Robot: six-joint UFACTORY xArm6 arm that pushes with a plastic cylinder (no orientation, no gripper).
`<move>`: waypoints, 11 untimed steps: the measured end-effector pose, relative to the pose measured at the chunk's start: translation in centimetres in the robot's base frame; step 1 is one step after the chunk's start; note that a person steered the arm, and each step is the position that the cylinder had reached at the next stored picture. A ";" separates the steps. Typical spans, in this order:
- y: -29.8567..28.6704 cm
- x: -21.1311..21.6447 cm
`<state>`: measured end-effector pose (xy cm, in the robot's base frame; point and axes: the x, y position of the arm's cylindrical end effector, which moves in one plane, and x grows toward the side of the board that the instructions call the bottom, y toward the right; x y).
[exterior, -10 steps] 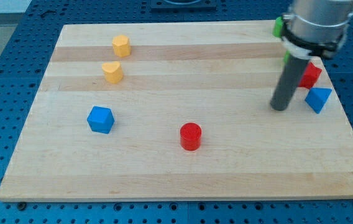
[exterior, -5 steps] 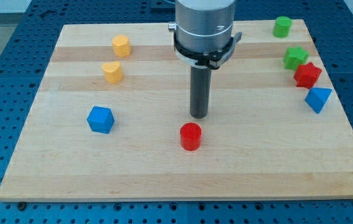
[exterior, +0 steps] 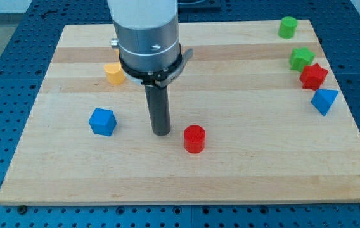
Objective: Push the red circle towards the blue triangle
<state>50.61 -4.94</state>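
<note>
The red circle (exterior: 194, 139) stands on the wooden board (exterior: 243, 171), low and near the middle. The blue triangle (exterior: 324, 101) lies at the view's right edge of the board. My tip (exterior: 161, 132) rests on the board just to the view's left of the red circle, a small gap apart, slightly higher in the view. The red circle lies between my tip and the blue triangle, which is far to the right.
A red star-like block (exterior: 313, 76) and a green block (exterior: 302, 59) sit just above the blue triangle. A green cylinder (exterior: 288, 27) is at the top right. A blue cube (exterior: 102, 121) is left of my tip. A yellow heart-like block (exterior: 113, 73) shows behind the arm.
My tip has swept from the right side beside the blue triangle across the board to the left of the red circle. The arm now hides the upper yellow block. No block has moved.
</note>
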 end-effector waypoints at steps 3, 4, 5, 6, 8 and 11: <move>7.6 2.6; 10.6 2.6; 13.5 2.6; 16.0 2.6; 15.2 2.8; 13.7 0.3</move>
